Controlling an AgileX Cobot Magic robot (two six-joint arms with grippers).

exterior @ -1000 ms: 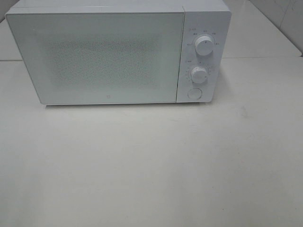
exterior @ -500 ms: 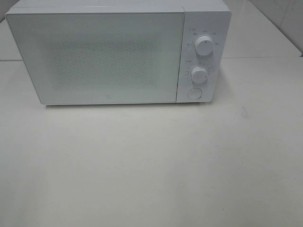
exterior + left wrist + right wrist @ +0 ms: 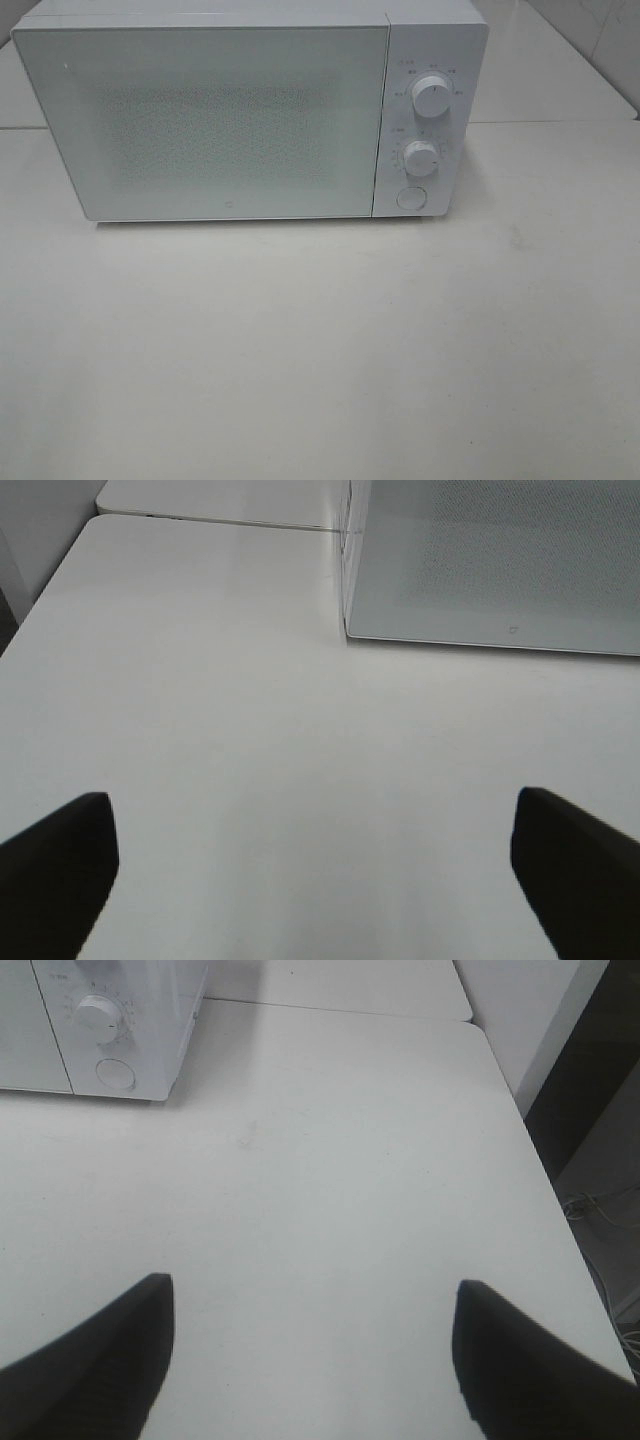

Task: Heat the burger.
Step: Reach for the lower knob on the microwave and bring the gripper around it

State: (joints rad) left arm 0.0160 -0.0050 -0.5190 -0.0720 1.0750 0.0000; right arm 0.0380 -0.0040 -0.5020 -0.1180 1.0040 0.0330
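The burger is out of view in every frame. A white microwave (image 3: 200,120) stands at the back of the table with its door shut; two round knobs (image 3: 431,96) and a round button (image 3: 411,198) sit on its right panel. Neither arm shows in the exterior high view. My left gripper (image 3: 310,865) hangs open over bare table in front of the microwave's door (image 3: 500,560), nothing between its dark fingers (image 3: 60,865). My right gripper (image 3: 310,1350) is open too, empty, above the table off the microwave's control side (image 3: 100,1020).
The white table (image 3: 320,350) stretches in front of the microwave. Its right edge (image 3: 540,1180) drops off to a dark floor with cables. A seam between table tops (image 3: 560,122) runs behind the microwave.
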